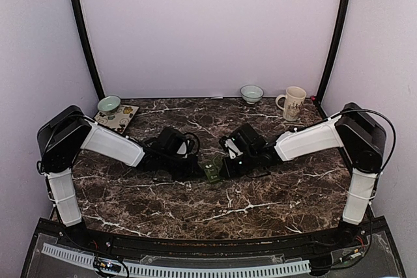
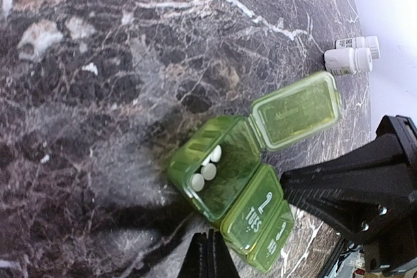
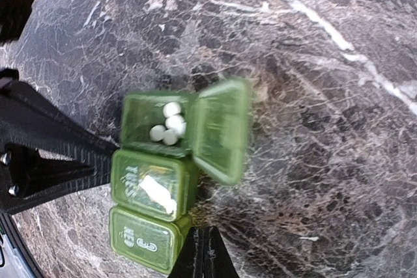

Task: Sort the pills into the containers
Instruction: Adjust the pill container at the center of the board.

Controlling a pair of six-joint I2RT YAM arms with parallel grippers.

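The containers are one green pill box (image 1: 212, 172) with three compartments in a row, lying mid-table between both arms. Its end compartment is open, lid (image 2: 296, 109) flipped back, with several white pills (image 2: 207, 170) inside. The other two lids, one marked TUES (image 2: 255, 209), are closed. My left gripper (image 2: 209, 239) is nearly shut, its tips most likely pinching a thin edge on the box's near side. My right gripper (image 3: 204, 236) is shut and empty, beside the closed end of the box (image 3: 146, 226). In the right wrist view the pills (image 3: 168, 125) show and the open lid (image 3: 221, 128) looks blurred.
Two small white bottles (image 2: 348, 60) lie on the marble beyond the box. At the back stand a teal bowl (image 1: 109, 103) on a patterned mat (image 1: 117, 118), another bowl (image 1: 251, 93) and a mug (image 1: 292, 103). Each arm's black wrist crowds the box's sides.
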